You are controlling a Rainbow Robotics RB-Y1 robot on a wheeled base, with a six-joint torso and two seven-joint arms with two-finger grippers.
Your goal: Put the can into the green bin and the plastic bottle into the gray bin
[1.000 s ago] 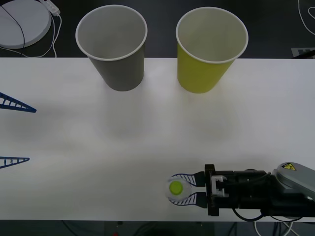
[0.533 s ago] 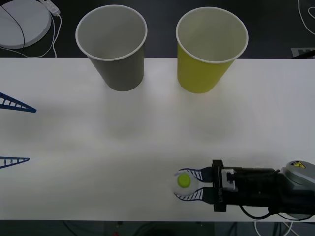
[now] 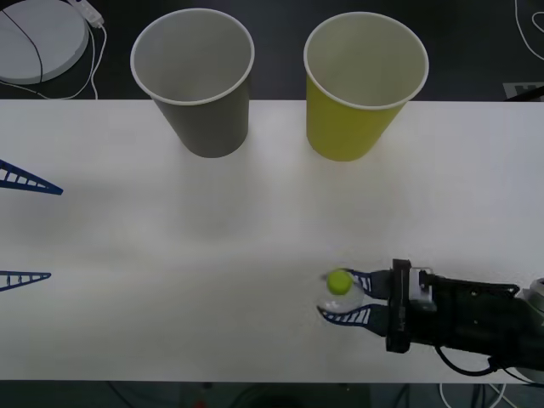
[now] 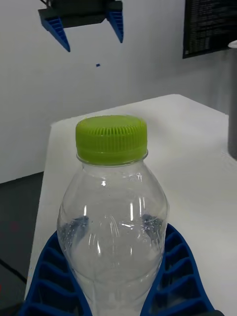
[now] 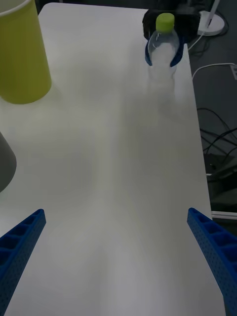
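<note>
The right gripper [image 3: 340,299], at the near right edge of the white table [image 3: 255,238], has its blue ribbed fingers [image 4: 175,269] pressed against both sides of the small clear plastic bottle with a lime-green screw cap [image 3: 339,287], pinching its ribbed body below the shoulder. In the front view the cap leans away from the gripper's black wrist, so the bottle looks slightly tilted; whether its base touches the table cannot be told. The left wrist view shows the same bottle [image 5: 162,49] standing tall between the two blue fingers near the table's edge, well apart from the large yellow-green tapered paper cup [image 3: 364,85] at the far side. That green bin stands upright with its white inside showing, and just beside it, on its left, stands the large gray tapered paper cup [image 3: 195,81], also upright. The left gripper [image 3: 25,226] hangs at the left edge of the table, its two blue fingers spread wide apart and holding nothing.
</note>
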